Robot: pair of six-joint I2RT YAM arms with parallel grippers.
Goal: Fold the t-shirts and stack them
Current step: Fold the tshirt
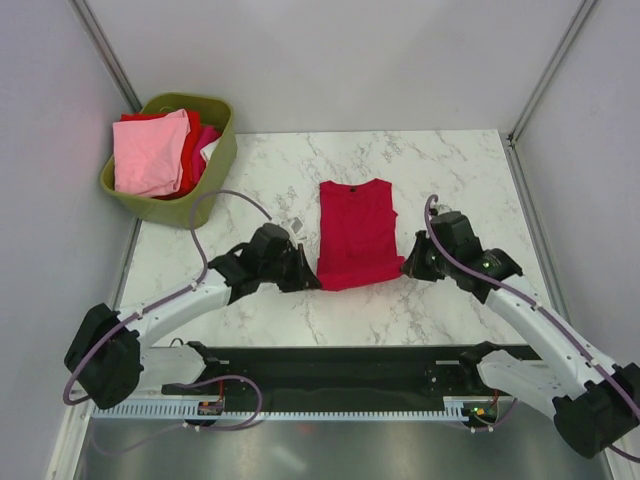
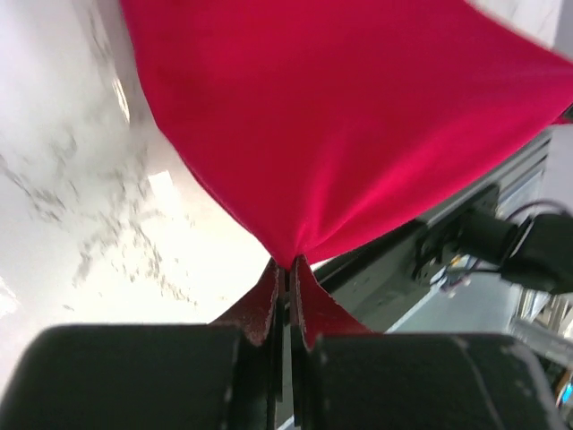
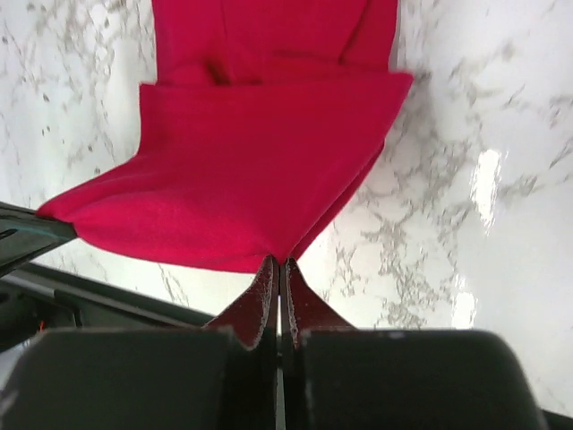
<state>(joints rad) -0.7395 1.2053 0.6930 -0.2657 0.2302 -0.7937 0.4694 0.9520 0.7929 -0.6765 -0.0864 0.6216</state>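
Observation:
A crimson red t-shirt (image 1: 355, 232) lies lengthwise in the middle of the marble table, sides folded in, a small dark label at its far neck edge. My left gripper (image 1: 312, 280) is shut on its near left hem corner, and the cloth (image 2: 358, 125) rises taut from the pinched tips. At the near right corner my right gripper (image 1: 408, 268) is shut too, with the hem (image 3: 251, 170) lifted off the table. A light pink t-shirt (image 1: 150, 152) lies on top of other red and magenta ones in the basket.
The olive-green basket (image 1: 215, 165) stands at the far left corner of the table. Grey walls close in the table on three sides. A black rail (image 1: 330, 375) with the arm bases runs along the near edge.

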